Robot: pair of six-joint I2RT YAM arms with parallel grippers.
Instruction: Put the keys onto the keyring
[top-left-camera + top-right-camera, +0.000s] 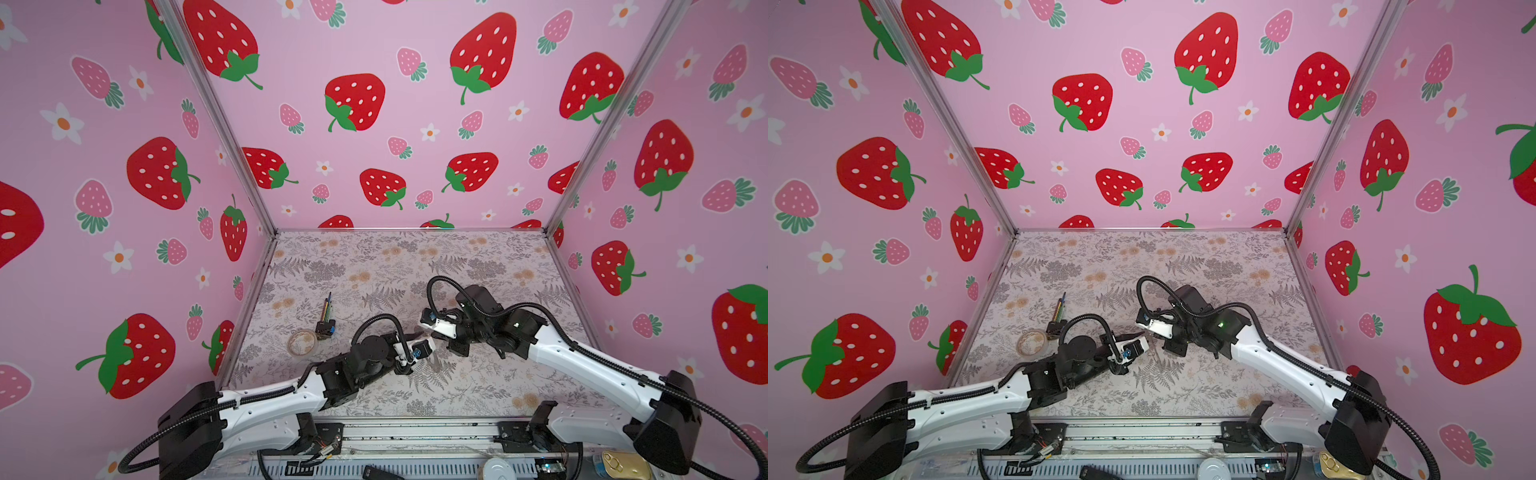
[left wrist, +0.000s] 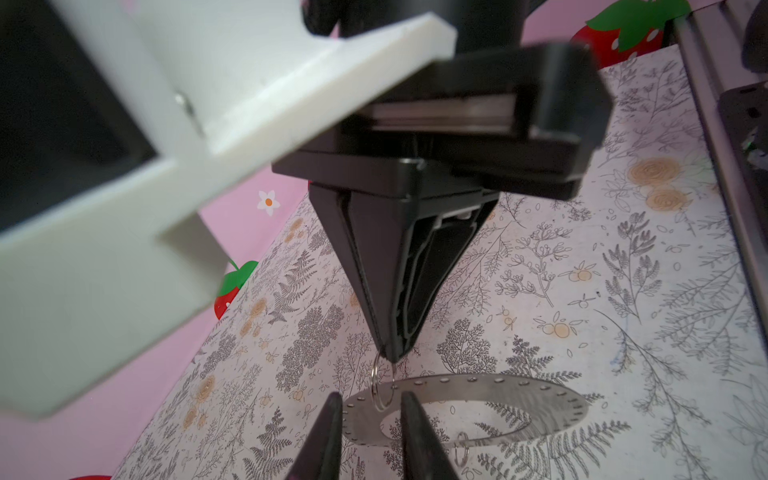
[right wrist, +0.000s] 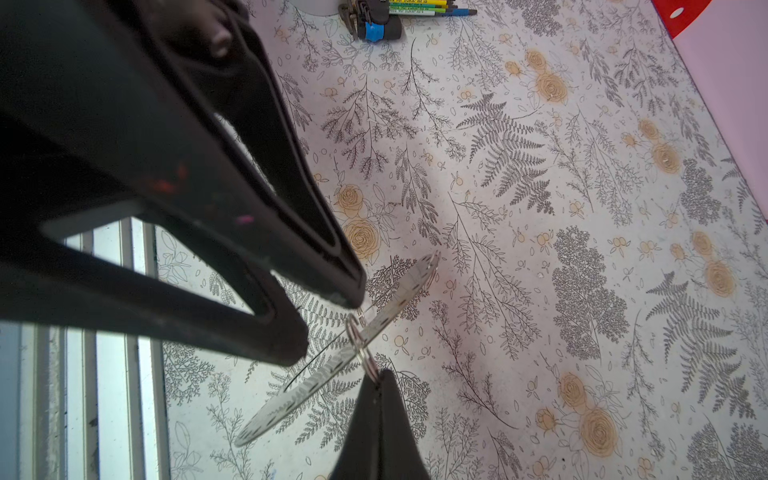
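Observation:
The keyring (image 2: 498, 392), a flat grey disc with small holes round its rim, is held tilted above the table. My left gripper (image 2: 370, 399) is closing on its band, one finger at the outer edge and the other inside the central hole. My right gripper (image 2: 390, 355) comes in from the opposite side, shut on a small silver loop of the keys (image 2: 381, 390) that sits at a rim hole. In the right wrist view the keyring (image 3: 299, 395) shows nearly edge-on, with the loop (image 3: 357, 332) just off my right gripper (image 3: 380, 374). A second loop (image 2: 461, 451) hangs on the rim.
A translucent tape roll (image 1: 302, 342) and a black holder with coloured pens (image 1: 326, 320) lie at the table's left. Both grippers meet over the middle of the floral table (image 1: 478, 390). Pink strawberry walls close three sides, and a metal rail (image 1: 415, 432) runs along the front.

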